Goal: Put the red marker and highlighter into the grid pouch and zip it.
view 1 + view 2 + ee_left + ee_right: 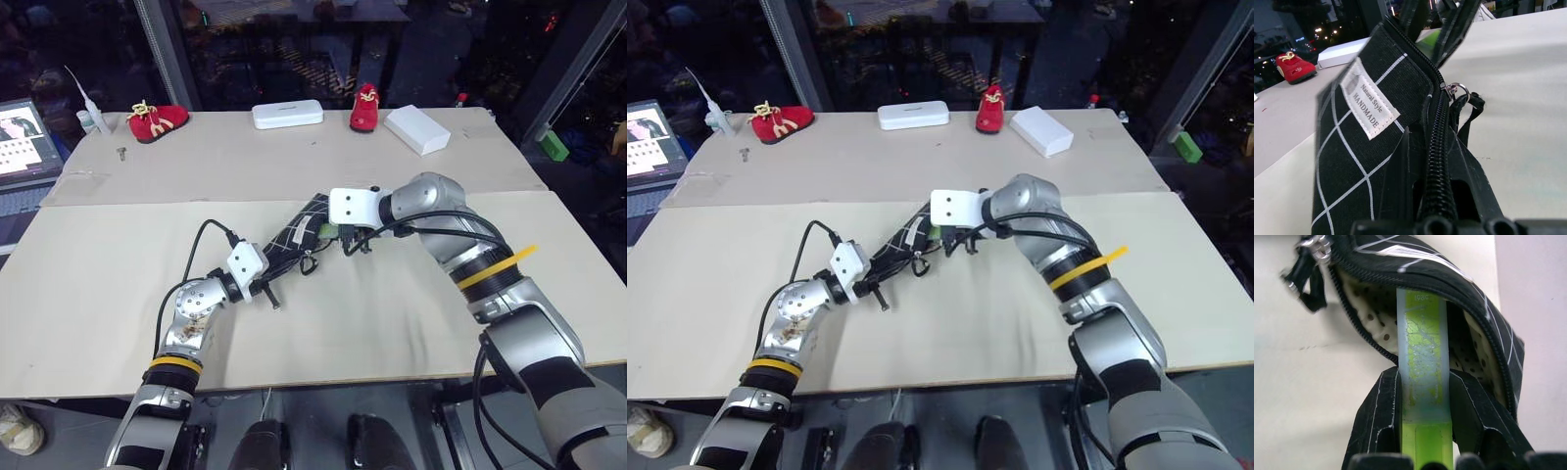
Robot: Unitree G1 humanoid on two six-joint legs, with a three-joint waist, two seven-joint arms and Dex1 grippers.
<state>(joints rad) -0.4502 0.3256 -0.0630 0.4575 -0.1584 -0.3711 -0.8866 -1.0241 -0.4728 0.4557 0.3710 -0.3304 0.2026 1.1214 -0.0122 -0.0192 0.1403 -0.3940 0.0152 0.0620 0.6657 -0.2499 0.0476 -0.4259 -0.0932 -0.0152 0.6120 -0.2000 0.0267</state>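
The grid pouch (299,235) lies mid-table (411,323), well short of the white case (287,115) at the far edge. The left gripper (1432,196) is clamped on the pouch's near end along the zipper, holding it propped. At the pouch's mouth, the right gripper (1422,416) grips the highlighter (1422,377), barrel end already inside the opening (dotted lining visible around it). The loop pull (1466,105) hangs beside the mouth. To do this well, I'd push the highlighter deep along the pouch's length before letting go. The red marker's whereabouts I cannot tell.
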